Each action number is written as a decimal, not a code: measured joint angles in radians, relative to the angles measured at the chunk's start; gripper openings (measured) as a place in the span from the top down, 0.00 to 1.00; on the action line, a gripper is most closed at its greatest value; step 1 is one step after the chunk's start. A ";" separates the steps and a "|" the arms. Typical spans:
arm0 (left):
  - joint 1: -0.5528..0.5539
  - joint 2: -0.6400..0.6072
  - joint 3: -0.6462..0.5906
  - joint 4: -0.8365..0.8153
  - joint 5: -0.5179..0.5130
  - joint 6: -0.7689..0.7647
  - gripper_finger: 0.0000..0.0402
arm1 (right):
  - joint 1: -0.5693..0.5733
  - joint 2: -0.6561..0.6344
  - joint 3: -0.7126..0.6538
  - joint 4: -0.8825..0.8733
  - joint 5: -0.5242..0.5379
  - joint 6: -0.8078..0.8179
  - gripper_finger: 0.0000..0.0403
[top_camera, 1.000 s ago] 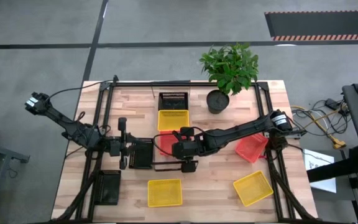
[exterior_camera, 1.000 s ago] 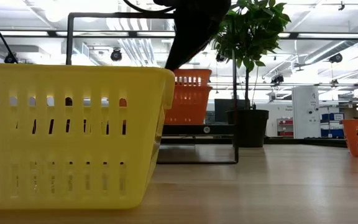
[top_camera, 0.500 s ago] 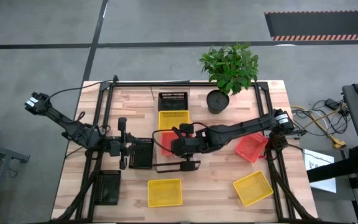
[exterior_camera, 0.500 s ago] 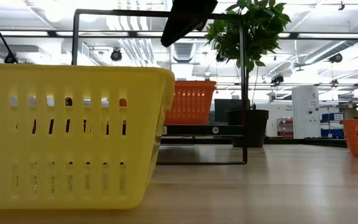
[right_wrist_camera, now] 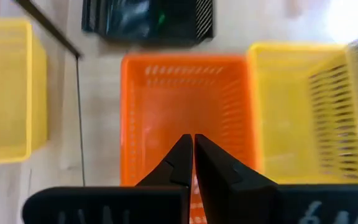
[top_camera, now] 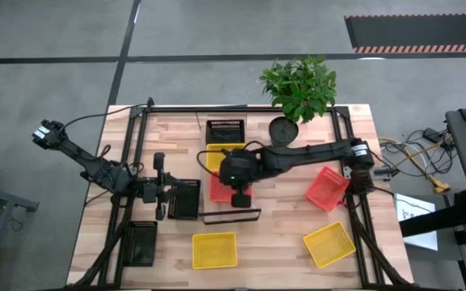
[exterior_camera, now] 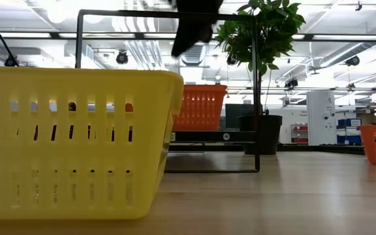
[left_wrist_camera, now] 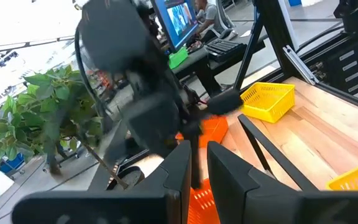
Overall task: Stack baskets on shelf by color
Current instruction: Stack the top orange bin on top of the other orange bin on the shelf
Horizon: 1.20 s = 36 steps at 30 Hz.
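In the high view the right gripper (top_camera: 239,196) sits at frame centre above a red basket (top_camera: 220,187), hiding most of it. Its fingers (right_wrist_camera: 180,163) are pressed shut on nothing. The left gripper (top_camera: 162,212) is at centre left beside a black basket (top_camera: 185,199); its fingers (left_wrist_camera: 180,171) stand slightly apart, and whether they hold anything cannot be told. The shelf (top_camera: 231,216) shows only as a thin dark frame just below the red basket. In the low view a yellow basket (exterior_camera: 77,140) fills the left, blocking what lies behind.
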 joint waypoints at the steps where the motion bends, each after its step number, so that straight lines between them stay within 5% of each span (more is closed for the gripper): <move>1: 0.000 0.000 0.000 0.000 0.000 0.000 0.91 | -0.006 0.013 -0.002 -0.003 -0.023 0.000 0.98; 19: 0.000 -0.001 -0.002 0.000 0.000 0.002 0.91 | -0.019 0.126 -0.003 -0.002 -0.256 0.011 0.98; 24: 0.000 -0.002 -0.002 0.000 0.000 0.002 0.91 | -0.018 0.115 0.004 0.009 -0.252 0.011 0.98; 36: 0.011 0.054 0.008 0.000 0.001 -0.063 0.99 | 0.123 -0.074 0.007 -0.075 0.088 -0.011 0.98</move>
